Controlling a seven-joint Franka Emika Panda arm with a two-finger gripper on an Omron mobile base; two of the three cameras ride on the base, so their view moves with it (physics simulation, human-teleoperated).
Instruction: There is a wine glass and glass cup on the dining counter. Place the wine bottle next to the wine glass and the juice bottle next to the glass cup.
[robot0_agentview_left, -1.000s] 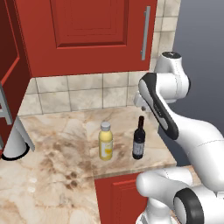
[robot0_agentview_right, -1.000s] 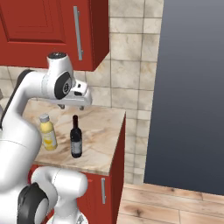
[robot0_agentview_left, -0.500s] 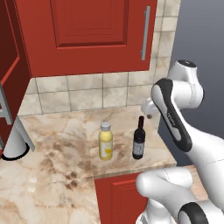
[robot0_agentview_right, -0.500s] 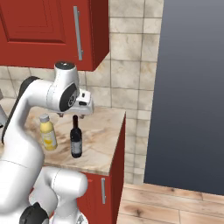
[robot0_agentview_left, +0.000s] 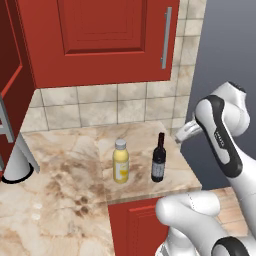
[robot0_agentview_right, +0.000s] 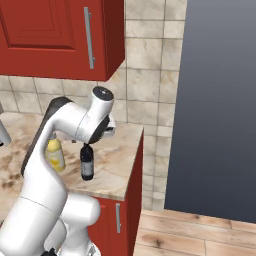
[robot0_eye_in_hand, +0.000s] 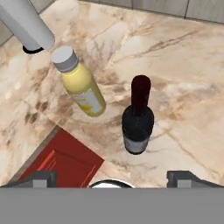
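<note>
- The wine bottle (robot0_eye_in_hand: 138, 117) stands on the counter (robot0_agentview_left: 75, 160), just beside the juice bottle (robot0_eye_in_hand: 80, 84).
- The gripper (robot0_eye_in_hand: 112, 178) hangs off to the side of the wine bottle, jaws wide open, holding nothing.
- Come in from the side and grab it without bumping the juice bottle.

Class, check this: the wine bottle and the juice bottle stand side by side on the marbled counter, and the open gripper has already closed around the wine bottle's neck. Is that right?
Not quite. The gripper grips nothing: in the hand view its fingertips stand wide apart, clear of the wine bottle. The juice bottle does stand beside it on the counter.
</note>
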